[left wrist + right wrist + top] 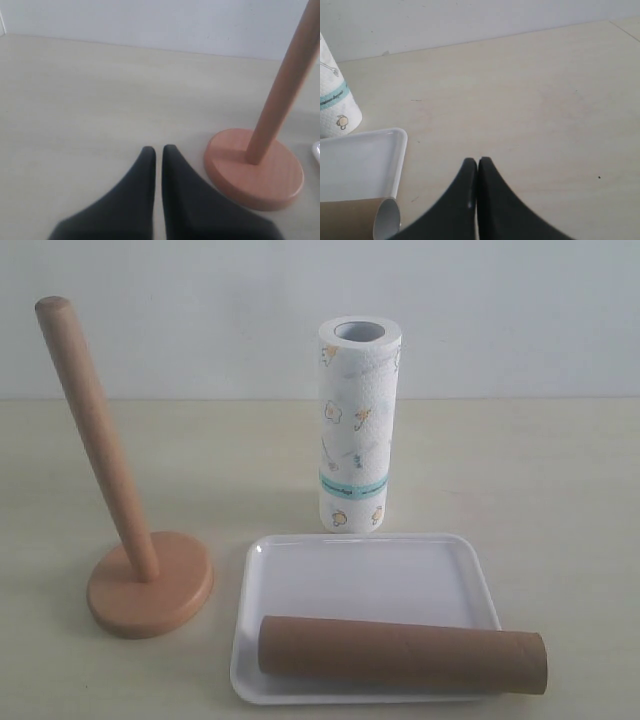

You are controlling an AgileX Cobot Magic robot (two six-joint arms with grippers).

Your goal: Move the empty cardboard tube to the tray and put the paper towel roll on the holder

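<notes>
The empty cardboard tube [402,654] lies across the front of the white tray [370,575], its right end sticking out past the rim. Behind the tray the paper towel roll [357,425] stands upright on the table. The wooden holder [148,585] stands bare at the left, its post leaning in the picture. No gripper shows in the exterior view. My left gripper [158,149] is shut and holds nothing, with the holder [255,170] just beside it. My right gripper [477,161] is shut and holds nothing, near the tray [360,160] corner and the tube's open end [386,220].
A pale wooden table [540,480] runs back to a white wall. The roll's lower part [335,100] shows at the edge of the right wrist view.
</notes>
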